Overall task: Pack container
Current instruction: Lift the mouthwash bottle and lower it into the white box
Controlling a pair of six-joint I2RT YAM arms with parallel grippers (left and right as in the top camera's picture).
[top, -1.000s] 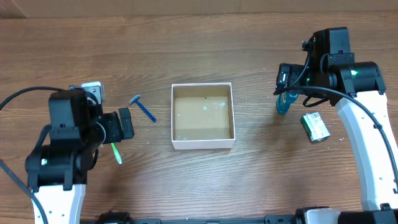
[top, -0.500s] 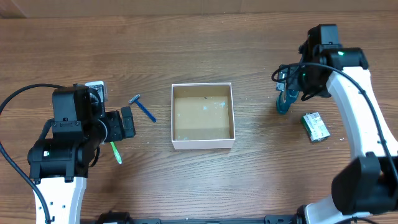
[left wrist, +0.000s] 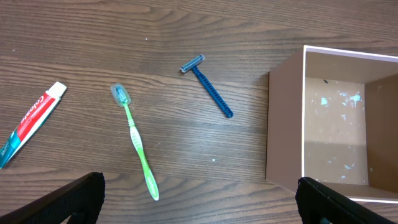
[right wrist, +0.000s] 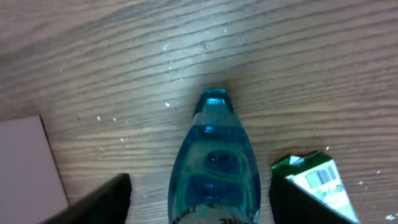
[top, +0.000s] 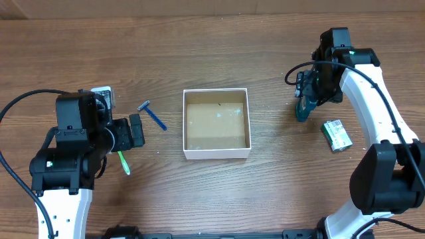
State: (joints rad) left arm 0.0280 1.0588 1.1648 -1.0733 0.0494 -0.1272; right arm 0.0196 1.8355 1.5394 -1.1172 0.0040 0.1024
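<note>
The container [top: 217,153], a shallow white-walled box with a brown floor, sits mid-table with nothing in it; its left wall [left wrist: 285,124] shows in the left wrist view. A blue transparent bottle [top: 303,109] lies right of it. My right gripper [top: 307,98] is down over the bottle [right wrist: 214,162], open, one finger on each side, with a gap of table showing on both sides. My left gripper [top: 135,131] hangs open left of the container, its jaws [left wrist: 205,202] wide over bare wood near a green toothbrush [left wrist: 137,149].
A green-and-white packet [top: 337,135] lies right of the bottle, close to my right finger [right wrist: 314,180]. A blue razor [top: 154,116] lies between the left gripper and the container. A toothpaste tube [left wrist: 31,124] lies at the far left.
My right arm has swung and settled over the blue bottle, and its fingers have drawn in towards the bottle's sides. The left arm has not moved.
</note>
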